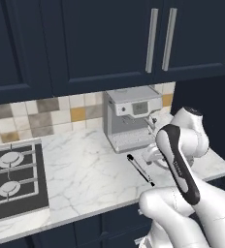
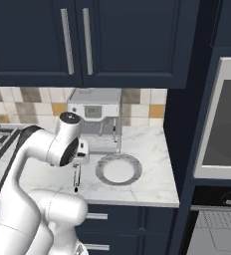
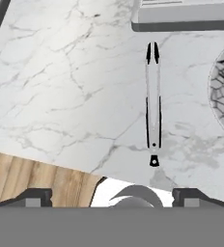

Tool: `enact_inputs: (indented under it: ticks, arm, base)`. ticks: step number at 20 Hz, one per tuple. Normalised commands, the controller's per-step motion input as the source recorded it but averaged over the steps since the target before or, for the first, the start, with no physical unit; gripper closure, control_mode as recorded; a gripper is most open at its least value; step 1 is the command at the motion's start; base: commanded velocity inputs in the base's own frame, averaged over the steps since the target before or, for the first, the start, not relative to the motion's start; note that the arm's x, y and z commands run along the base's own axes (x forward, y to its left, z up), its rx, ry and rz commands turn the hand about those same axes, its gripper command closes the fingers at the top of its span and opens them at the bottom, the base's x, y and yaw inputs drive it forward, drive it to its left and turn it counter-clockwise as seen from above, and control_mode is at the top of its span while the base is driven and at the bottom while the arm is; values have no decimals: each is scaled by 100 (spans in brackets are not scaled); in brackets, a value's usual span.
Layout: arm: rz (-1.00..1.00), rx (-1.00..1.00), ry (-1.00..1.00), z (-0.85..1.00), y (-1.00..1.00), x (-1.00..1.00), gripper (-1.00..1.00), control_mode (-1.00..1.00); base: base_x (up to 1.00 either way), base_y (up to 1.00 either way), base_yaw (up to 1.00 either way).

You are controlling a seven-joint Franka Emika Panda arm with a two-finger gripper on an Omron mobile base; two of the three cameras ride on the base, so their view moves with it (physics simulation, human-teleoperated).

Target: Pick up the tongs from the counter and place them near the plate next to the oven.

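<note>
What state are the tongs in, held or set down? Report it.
Set down. The tongs lie flat on the marble counter beside the plate, with the gripper open above them and touching nothing.

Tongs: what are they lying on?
The tongs lie flat on the marble counter, beside the plate, not on it. The end effector is open above them.

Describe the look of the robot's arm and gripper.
The arm is glossy white, built of rounded, tube-like segments with dark grey to black joint covers; one black band bears small pale lettering. No loose cables show. The gripper ends in two small dark, blocky fingertips.
</note>
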Motion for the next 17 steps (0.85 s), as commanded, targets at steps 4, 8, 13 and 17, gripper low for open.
enact_inputs:
  ticks: [4, 8, 13, 17]
  arm:
    - [-4, 4, -11, 68, 0, -37, -100, -100]
    - [-8, 4, -12, 64, 0, -39, -100, -100]
    - [-9, 3, -12, 58, 0, -40, -100, -100]
    - [-9, 2, -11, 55, 0, -38, -100, -100]
  base:
    - [0, 0, 0]
    - [0, 0, 0]
    - [0, 0, 0]
    - [0, 0, 0]
